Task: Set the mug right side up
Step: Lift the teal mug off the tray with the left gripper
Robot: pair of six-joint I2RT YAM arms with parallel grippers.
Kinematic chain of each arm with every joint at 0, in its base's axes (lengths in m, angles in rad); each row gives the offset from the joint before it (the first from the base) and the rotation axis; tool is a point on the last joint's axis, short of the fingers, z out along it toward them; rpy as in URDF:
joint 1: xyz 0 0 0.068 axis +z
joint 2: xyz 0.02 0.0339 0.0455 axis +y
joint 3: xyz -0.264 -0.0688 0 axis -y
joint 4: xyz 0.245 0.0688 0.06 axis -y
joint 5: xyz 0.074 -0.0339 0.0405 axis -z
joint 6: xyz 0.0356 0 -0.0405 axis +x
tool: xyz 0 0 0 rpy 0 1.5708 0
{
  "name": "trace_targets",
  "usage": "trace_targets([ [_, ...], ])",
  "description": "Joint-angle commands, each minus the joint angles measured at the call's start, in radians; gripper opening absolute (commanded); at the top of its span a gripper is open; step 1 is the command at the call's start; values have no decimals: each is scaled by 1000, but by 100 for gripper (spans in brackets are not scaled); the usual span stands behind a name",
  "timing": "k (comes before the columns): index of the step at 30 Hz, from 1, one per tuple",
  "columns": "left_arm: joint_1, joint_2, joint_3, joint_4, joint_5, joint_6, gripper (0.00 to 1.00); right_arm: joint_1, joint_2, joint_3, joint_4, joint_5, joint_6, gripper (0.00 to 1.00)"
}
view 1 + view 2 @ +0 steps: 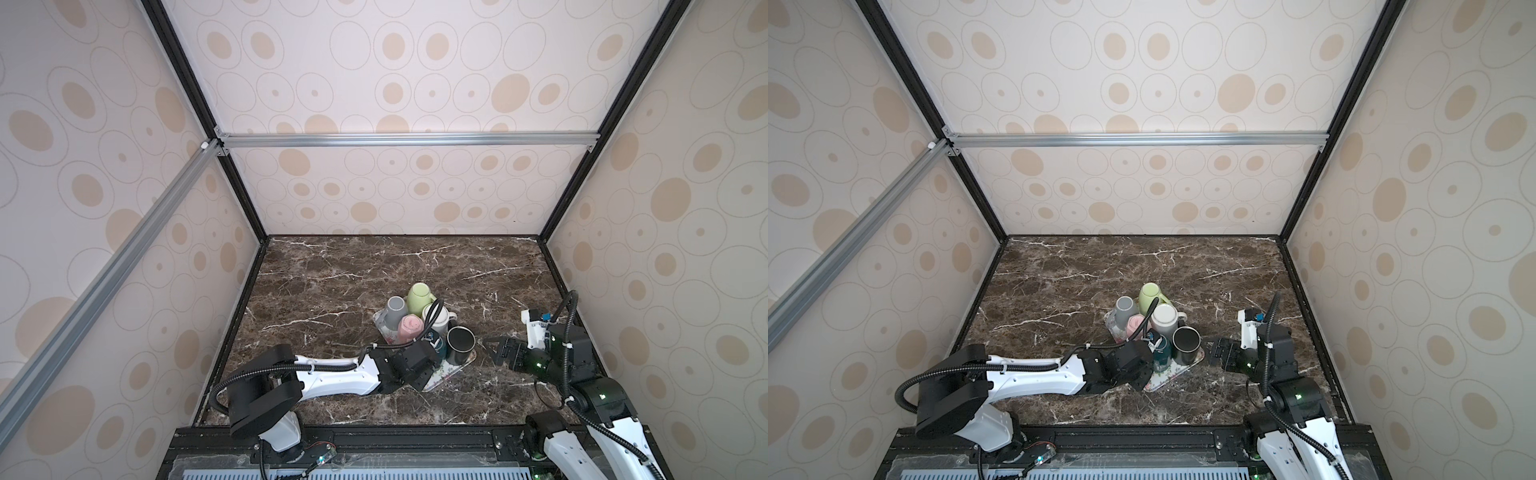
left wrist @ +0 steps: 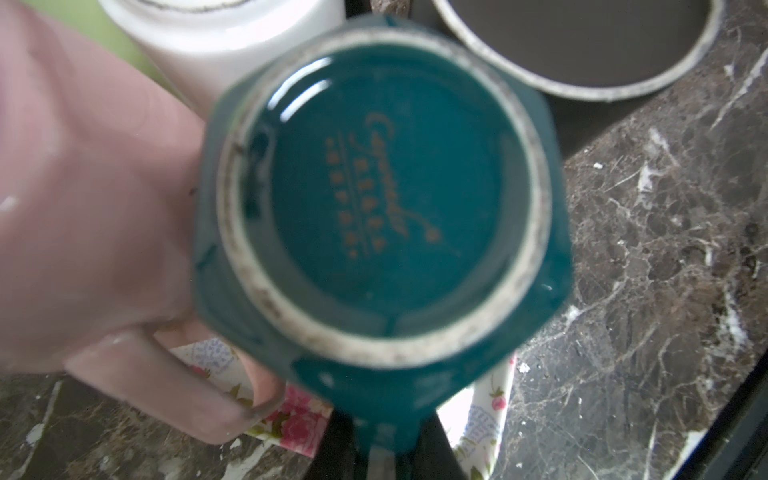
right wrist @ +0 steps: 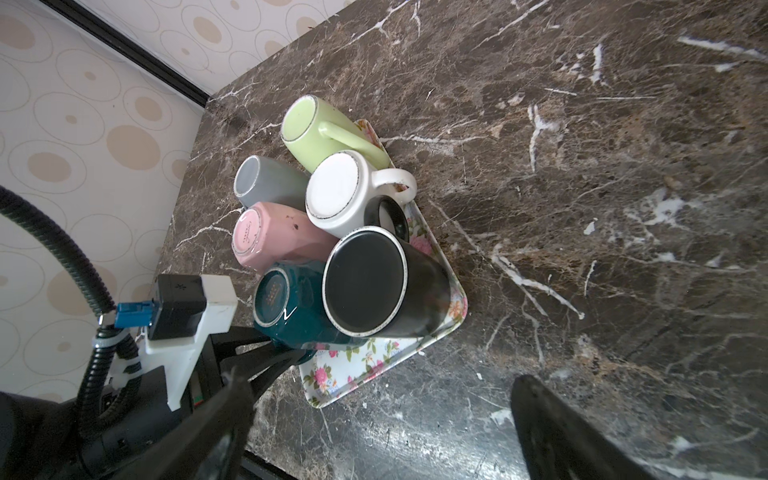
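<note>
**Top views:** teal mug [image 1: 1160, 353] stands base-up on the near edge of the floral tray [image 1: 1156, 379], with the left gripper [image 1: 1148, 345] at it. Right gripper [image 1: 493, 348] is spread wide off the tray, holding nothing.

**Left wrist:** jaws are pinched on the teal handle. Pink mug [image 2: 83, 208] and black mug [image 2: 582, 37] crowd either side.

**Right wrist:** black mug sits just beside the teal one.

**Judgement:** lift straight up clear of the neighbours before rolling the wrist. Go slowly, since a handle grip may let the mug swing.

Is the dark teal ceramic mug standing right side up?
No, the dark teal ceramic mug has its stamped base facing up.
</note>
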Motion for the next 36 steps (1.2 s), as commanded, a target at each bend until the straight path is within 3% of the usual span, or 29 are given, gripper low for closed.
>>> trace_targets([
  [1,-4,8,66,5,-47,-37,0,3,-12,-13,-15,8,9,100],
  [12,-6,1,79,3,-67,-38,0,3,-21,-26,-9,4,16,100],
  [36,-4,-219,60,126,-129,18,0,3,4,-43,63,-50,54,100],
])
